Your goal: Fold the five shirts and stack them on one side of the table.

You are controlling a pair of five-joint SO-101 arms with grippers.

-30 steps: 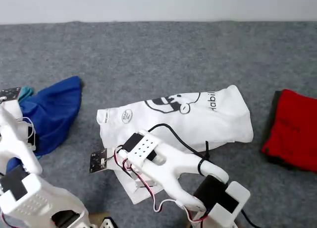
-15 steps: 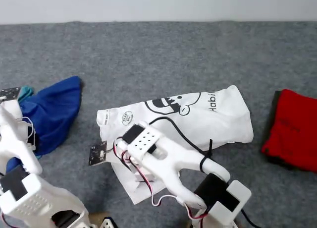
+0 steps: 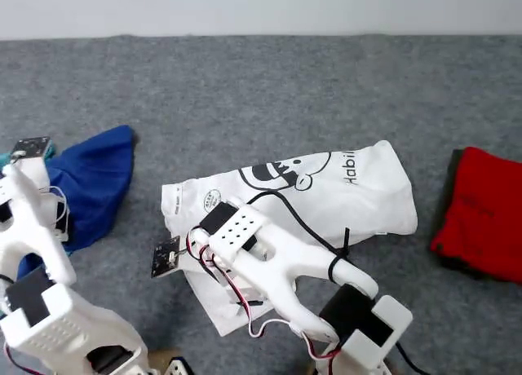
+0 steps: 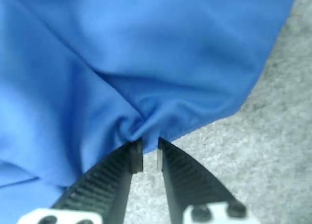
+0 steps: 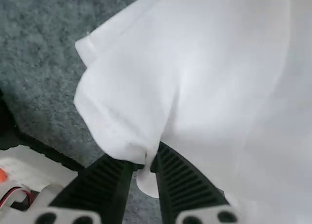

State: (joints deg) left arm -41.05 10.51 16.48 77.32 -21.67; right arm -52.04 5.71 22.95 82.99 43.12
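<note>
White shirt gripped by the right arm on the grey table point(image 3: 269, 90), folding unfinished.
At far left, my left gripper point(image 4: 145, 155) is pinched shut on a small pucker of the blue shirt point(image 3: 94, 179); so thin a bite could slip if I lift. At centre, my right gripper point(image 5: 148, 161) is clamped on the white shirt point(image 3: 351, 191) at its edge; dragging may bunch it. The red shirt point(image 3: 483, 212) lies folded at far right.

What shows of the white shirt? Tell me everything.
The white shirt lies rumpled on the grey table: thin soft cloth, black print, a round collar label. The right gripper has its jaws shut on a bunched edge; that arm hangs over it. It touches neither the blue shirt nor the red shirt.
</note>
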